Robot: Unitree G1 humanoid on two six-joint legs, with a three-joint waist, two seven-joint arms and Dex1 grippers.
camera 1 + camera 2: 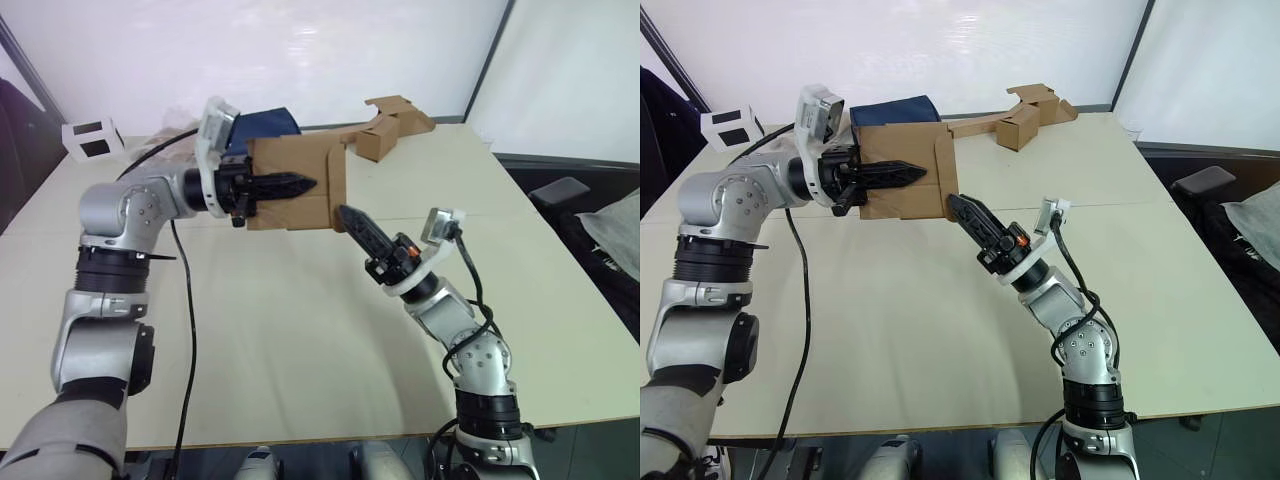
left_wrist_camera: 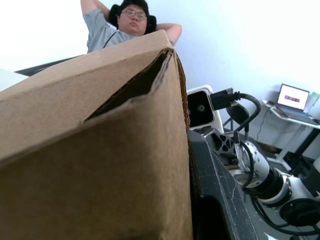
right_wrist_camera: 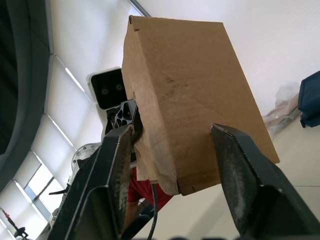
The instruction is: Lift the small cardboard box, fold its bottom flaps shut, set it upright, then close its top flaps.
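Right wrist view: the right gripper (image 3: 172,165) spreads its fingers wide under the small cardboard box (image 1: 295,185). Higher, the left gripper (image 1: 285,187) clamps its fingers on that box, lifted above the counter (image 1: 300,330). Beyond stands a white box (image 1: 92,138).

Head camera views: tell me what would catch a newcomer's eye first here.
The small cardboard box stands out first, held up in the air above the pale table by the left gripper, one black finger lying across its front wall. Just below its right edge, the right gripper points up at it with fingers open. Behind, at the table's far edge, lies a brown box joined to a long cardboard strip.
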